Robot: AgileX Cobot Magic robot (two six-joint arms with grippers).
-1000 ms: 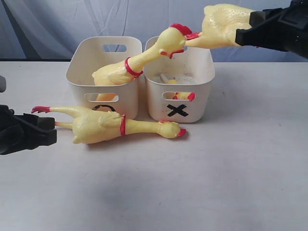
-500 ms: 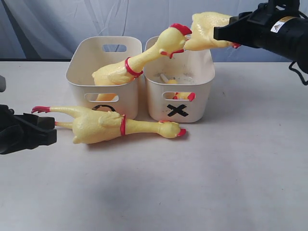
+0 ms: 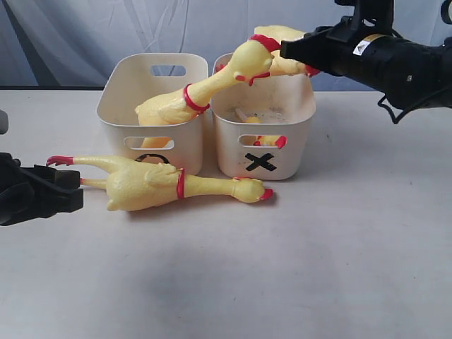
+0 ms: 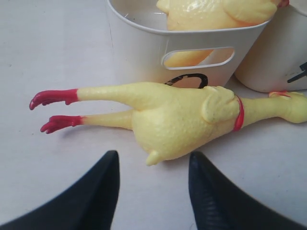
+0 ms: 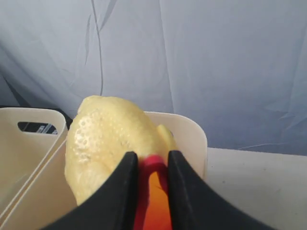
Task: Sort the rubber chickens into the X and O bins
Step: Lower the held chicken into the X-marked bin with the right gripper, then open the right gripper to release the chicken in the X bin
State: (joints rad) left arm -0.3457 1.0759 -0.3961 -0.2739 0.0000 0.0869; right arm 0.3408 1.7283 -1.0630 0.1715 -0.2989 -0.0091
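black x on right bin (image 3: 298,138), partly hidden o on left bin (image 3: 116,134)

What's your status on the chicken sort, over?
Right gripper shut on headless body, above X bin. Left gripper open, beside whole chicken on table. O-bin chicken's head leans across X bin.

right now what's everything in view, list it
lying chicken: one, yellow with red trim, on the table in front of the O bin
chicken in the O bin: one, same colours, head leaning over the X bin
headless body: one, yellow, held above the X bin
small chicken piece: one, yellow and red, inside the X bin
bins: two, cream, side by side
table: one, white
backdrop: one, blue-grey cloth, behind the bins
left gripper: black, open, near the lying chicken, not touching
right gripper: black, shut on the headless body
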